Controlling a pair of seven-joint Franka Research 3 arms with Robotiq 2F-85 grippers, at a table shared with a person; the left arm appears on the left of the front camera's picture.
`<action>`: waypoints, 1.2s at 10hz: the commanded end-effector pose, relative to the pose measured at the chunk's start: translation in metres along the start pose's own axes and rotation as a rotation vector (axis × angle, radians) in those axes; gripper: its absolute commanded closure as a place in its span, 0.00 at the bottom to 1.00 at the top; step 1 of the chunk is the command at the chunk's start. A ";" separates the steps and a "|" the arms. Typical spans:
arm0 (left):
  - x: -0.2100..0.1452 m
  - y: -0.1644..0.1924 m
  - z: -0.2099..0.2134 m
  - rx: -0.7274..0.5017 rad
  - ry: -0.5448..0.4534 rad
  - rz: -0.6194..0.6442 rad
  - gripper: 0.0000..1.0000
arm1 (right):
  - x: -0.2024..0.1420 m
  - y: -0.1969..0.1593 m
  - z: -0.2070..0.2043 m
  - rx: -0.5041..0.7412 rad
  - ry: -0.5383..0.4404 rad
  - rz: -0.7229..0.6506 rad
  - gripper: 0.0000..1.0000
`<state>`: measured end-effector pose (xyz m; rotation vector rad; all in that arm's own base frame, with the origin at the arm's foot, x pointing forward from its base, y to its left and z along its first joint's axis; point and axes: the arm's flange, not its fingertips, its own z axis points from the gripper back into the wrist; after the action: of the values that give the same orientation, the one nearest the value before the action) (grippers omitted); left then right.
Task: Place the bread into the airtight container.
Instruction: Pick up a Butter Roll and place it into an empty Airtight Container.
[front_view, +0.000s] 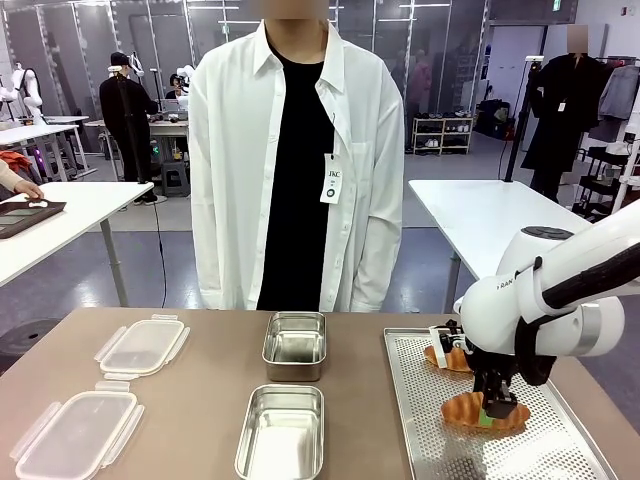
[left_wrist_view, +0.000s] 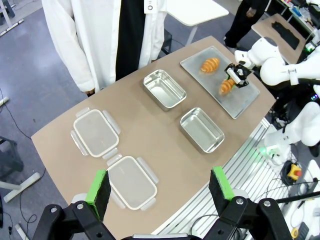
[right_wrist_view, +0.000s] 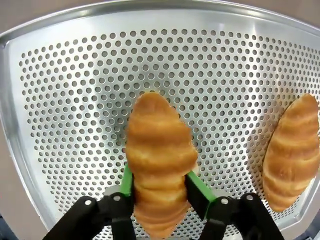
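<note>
One croissant of bread (right_wrist_view: 159, 145) lies on the perforated metal tray (right_wrist_view: 75, 100), lengthwise between my right gripper's (right_wrist_view: 160, 187) green pads, which press on both of its sides. In the front view this croissant (front_view: 465, 410) sits under the right gripper (front_view: 495, 410) at the table's right. A second croissant (front_view: 447, 357) lies just beyond it on the tray. Two open steel containers (front_view: 294, 345) (front_view: 281, 432) stand mid-table. My left gripper (left_wrist_view: 160, 192) hangs open high above the table, with nothing between its fingers.
Two clear plastic lids (front_view: 141, 347) (front_view: 75, 435) lie at the table's left. A person in a white shirt (front_view: 300, 150) stands at the far edge, hands out of sight. The brown tabletop (front_view: 200, 400) between lids and containers is bare.
</note>
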<state>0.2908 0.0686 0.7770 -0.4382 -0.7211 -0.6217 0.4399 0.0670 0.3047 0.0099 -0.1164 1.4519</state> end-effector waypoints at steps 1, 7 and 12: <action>0.001 -0.001 0.000 -0.005 -0.001 -0.008 0.00 | 0.002 0.000 0.005 -0.003 0.007 -0.001 0.65; 0.001 -0.001 0.000 -0.005 -0.001 -0.008 0.00 | 0.058 0.025 0.131 -0.027 0.035 -0.031 0.65; 0.001 -0.001 0.000 -0.005 -0.001 -0.008 0.00 | 0.160 0.078 0.172 -0.045 0.023 -0.074 0.65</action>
<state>0.2908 0.0684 0.7770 -0.4381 -0.7211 -0.6218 0.3695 0.2013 0.4888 -0.0335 -0.1255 1.4118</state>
